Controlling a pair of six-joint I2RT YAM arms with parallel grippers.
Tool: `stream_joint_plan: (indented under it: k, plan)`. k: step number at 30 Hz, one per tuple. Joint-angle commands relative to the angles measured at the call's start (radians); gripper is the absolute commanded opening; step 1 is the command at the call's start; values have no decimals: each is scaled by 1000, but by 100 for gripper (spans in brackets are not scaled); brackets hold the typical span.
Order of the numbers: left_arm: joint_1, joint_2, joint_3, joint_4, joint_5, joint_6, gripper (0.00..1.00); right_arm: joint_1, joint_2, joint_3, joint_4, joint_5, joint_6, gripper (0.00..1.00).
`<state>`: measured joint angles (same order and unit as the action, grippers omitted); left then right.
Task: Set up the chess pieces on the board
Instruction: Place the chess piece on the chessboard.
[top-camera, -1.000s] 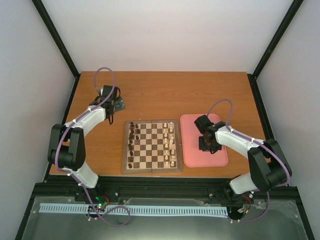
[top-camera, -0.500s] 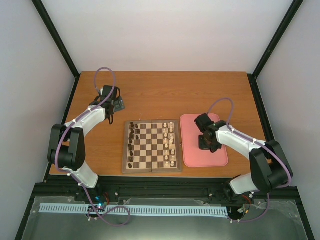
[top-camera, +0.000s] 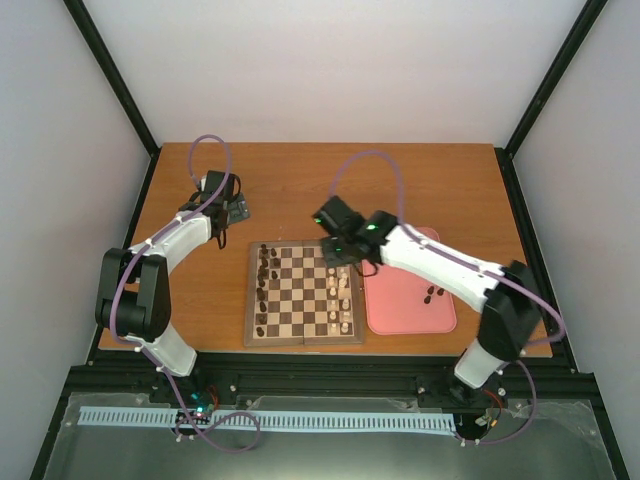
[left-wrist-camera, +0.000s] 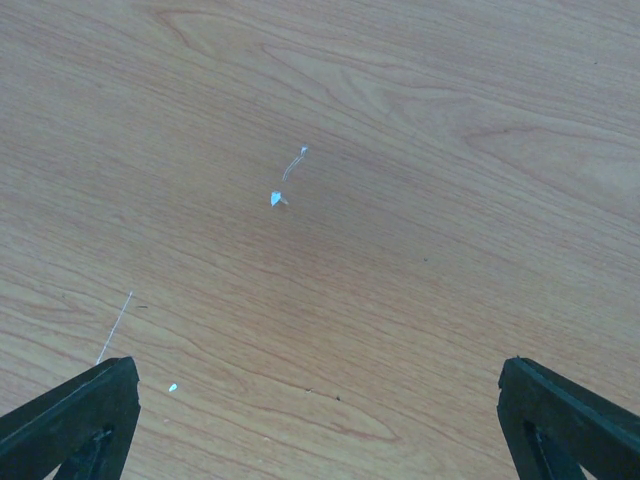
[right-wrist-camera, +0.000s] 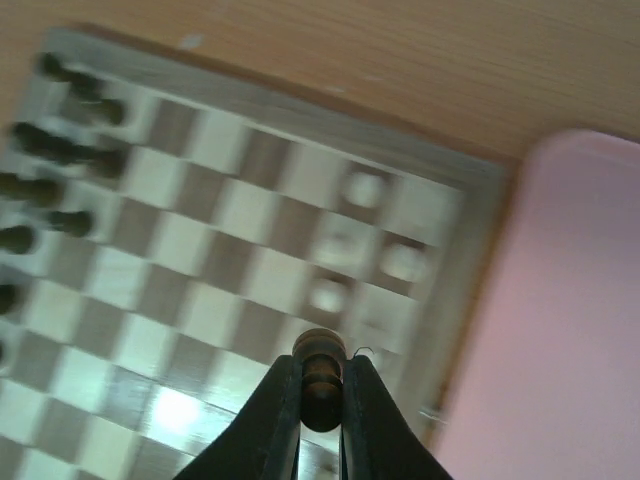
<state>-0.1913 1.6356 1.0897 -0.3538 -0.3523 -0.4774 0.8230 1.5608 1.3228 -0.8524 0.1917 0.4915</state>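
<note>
Now | right tool (right-wrist-camera: 320, 388) moved off tray (top-camera: 410, 312), over board (top-camera: 300, 341), pinching dark piece (right-wrist-camera: 319, 354) | left tool (left-wrist-camera: 315, 410) spread

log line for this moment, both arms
right jaws: shut on dark piece, above board | left jaws: open, over table | tray: holds dark pieces

Board (top-camera: 303, 341): square, wooden, light and dark brown checks, tan border; lies flat on the desk (top-camera: 300, 190), just left of the pink tray (top-camera: 400, 312).
Dark pieces on board (top-camera: 263, 290): tiny, dark brown to black; stand in the two files along the board's left edge; count unclear.
Dark pieces off board (top-camera: 432, 293): small cluster on the pink tray's right half; pose too small to tell.
Held dark piece (right-wrist-camera: 320, 352): upright, rounded head up, pinched between the jaws of the right gripper (right-wrist-camera: 320, 372), above the board's far right part.
</note>
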Motion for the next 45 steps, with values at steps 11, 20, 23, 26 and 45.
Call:
stream_joint_plan:
  k: [11, 20, 23, 26, 45]
  plan:
    - [-5, 4, 38, -4, -5, 6, 100, 214, 447, 369, 46, -173, -76, 3]
    - [-5, 10, 39, -4, -5, 6, 100, 221, 533, 424, 64, -224, -92, 3]
    - [-5, 10, 40, -3, -5, 5, 100, 223, 562, 449, 64, -245, -98, 3]
    - [-5, 9, 39, -4, -6, 5, 100, 226, 584, 472, 61, -253, -103, 3]
    - [-5, 19, 45, -5, -8, 6, 100, 233, 620, 482, 31, -244, -110, 3]
